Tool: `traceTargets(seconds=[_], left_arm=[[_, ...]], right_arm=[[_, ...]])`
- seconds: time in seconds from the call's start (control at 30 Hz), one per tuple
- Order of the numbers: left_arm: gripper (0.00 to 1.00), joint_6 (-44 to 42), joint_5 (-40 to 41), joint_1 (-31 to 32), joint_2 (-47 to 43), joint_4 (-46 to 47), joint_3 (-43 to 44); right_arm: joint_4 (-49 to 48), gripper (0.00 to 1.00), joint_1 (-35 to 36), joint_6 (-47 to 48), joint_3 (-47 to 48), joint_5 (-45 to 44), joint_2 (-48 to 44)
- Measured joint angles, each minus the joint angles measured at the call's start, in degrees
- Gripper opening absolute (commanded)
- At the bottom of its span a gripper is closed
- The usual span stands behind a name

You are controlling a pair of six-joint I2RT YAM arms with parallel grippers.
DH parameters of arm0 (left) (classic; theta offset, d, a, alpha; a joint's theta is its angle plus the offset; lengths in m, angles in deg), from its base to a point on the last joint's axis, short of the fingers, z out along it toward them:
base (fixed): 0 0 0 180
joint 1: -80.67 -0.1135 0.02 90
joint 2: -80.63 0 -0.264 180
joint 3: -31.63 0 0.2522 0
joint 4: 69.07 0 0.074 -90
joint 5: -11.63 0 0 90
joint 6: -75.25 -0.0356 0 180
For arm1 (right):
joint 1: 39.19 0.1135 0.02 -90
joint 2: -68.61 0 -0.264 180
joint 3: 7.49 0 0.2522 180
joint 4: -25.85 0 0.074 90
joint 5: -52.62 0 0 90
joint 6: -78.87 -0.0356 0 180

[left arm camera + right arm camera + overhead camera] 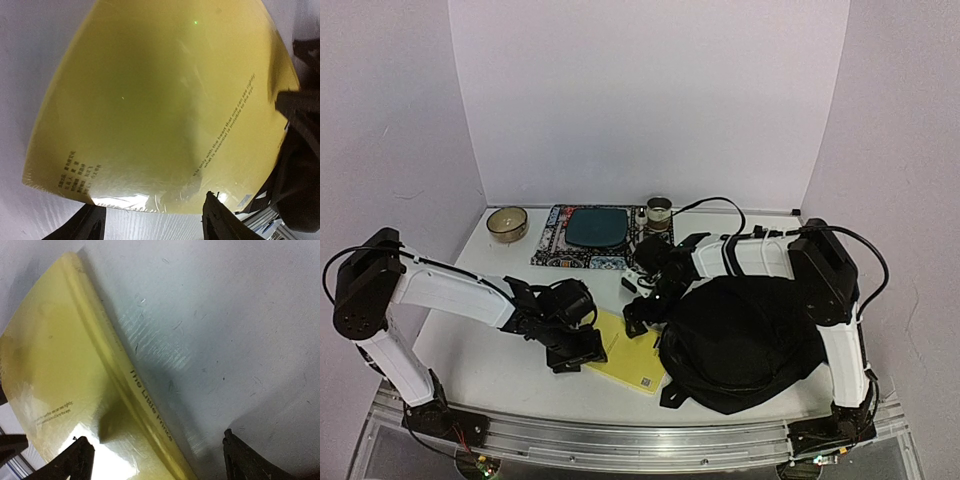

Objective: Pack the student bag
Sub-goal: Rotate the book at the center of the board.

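Black fabric first: the student bag [745,345] lies slumped on the white table [490,360] at the near right, just left of the right arm's base, and we cannot tell whether its zippers are open. Its left edge meets a yellow book [625,355] lying flat just beside it, wrapped in glossy clear film. The left gripper [575,345] sits low at the book's left edge. From the left wrist view its fingers [220,217] stand apart below the cover's near edge and clamp nothing. That cover [160,110] carries a slanted line we read as "it is only with the heart that one can see rightly", with the line "what is essential is invisible to the eye" under it and a block of characters at the lower left, too small to read. The right gripper [638,315] hangs over the book's far corner with its jaws wide. One finger [80,460] is above the cover, the other above bare table, and the spine between them reads "The Little Prince". Farther back sit a patterned mat [552,245] bearing a dark teal pad [597,228], a tan bowl [507,223] to its left and a small cup [659,210] to its right.
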Motion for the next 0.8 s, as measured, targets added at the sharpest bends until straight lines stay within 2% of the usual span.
traceTargets(seconds=[0.23, 0.47, 0.6, 0.7, 0.8], left_arm=[[0.65, -4.25, 2.82, -8.68, 0.03, -0.19, 0.16], [0.66, -10.24, 5.54, -14.92, 3.59, -1.55, 4.78], [0.67, -13.75, 5.95, -17.29, 5.09, -1.49, 7.71], [0.7, -16.41, 6.05, -18.36, 6.0, -0.68, 10.02], [0.75, -18.29, 5.87, -18.58, 5.98, 0.9, 11.55]], right_arm=[[-0.16, 0.81, 1.73, -2.11, 0.0, 4.29, 0.0], [-1.24, 0.8, 4.78, -7.69, -0.35, 8.04, 0.02], [-3.2, 0.85, 6.44, -10.5, -0.83, 9.59, 0.02], [-4.93, 0.98, 7.26, -12.01, -1.59, 9.69, -0.36], [-7.08, 0.98, 7.63, -12.58, -3.64, 7.63, -2.02]])
